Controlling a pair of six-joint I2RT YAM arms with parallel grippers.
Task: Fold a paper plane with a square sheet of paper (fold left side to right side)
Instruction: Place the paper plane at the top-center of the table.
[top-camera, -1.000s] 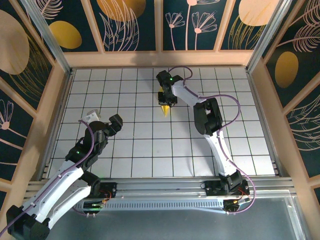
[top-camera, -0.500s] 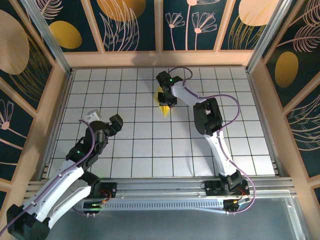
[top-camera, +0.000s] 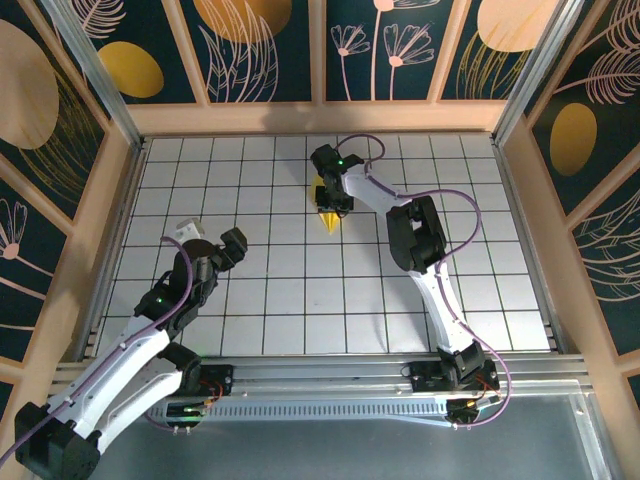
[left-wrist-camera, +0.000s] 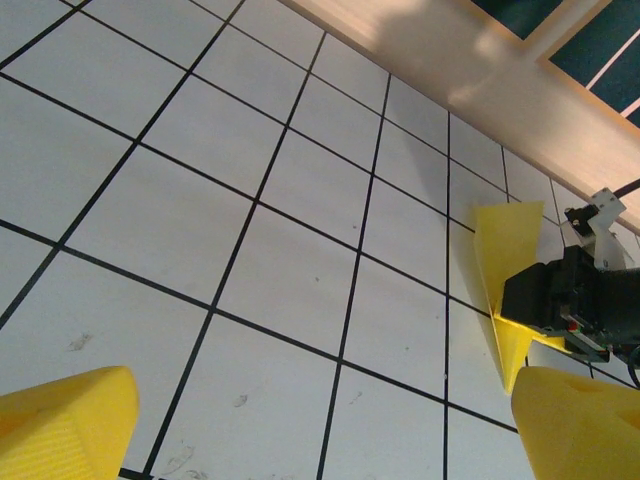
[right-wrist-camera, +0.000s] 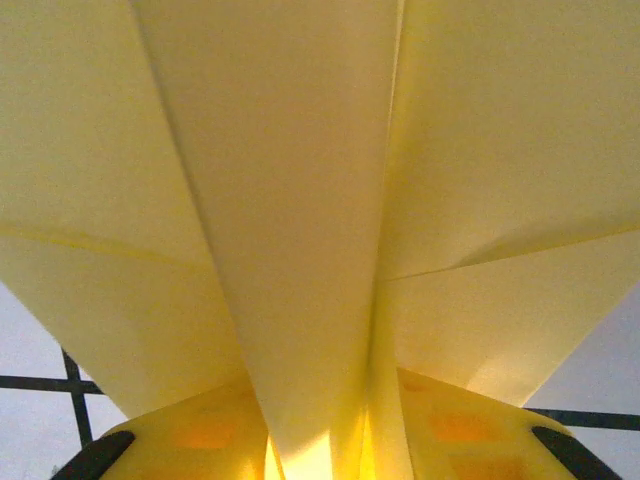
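Observation:
The yellow paper plane (top-camera: 329, 217) is a narrow pointed dart at the far middle of the table, its tip pointing toward the near edge. My right gripper (top-camera: 332, 203) is part open around it from above. In the right wrist view the plane (right-wrist-camera: 300, 200) rises between the two yellow fingers (right-wrist-camera: 190, 440), its centre fold loose and its wings spreading to both sides. The left wrist view shows the plane (left-wrist-camera: 505, 270) upright at the black right gripper (left-wrist-camera: 565, 305). My left gripper (top-camera: 205, 240) hangs open over bare tiles at the left, well apart from the plane.
The white gridded table (top-camera: 300, 290) is ringed by a wooden rim (top-camera: 320, 118) and patterned dark walls. The right arm (top-camera: 415, 235) stretches from the near right base across the middle. An aluminium rail (top-camera: 330, 375) runs along the near edge.
The right gripper with the plane has shifted slightly. The left arm has barely moved.

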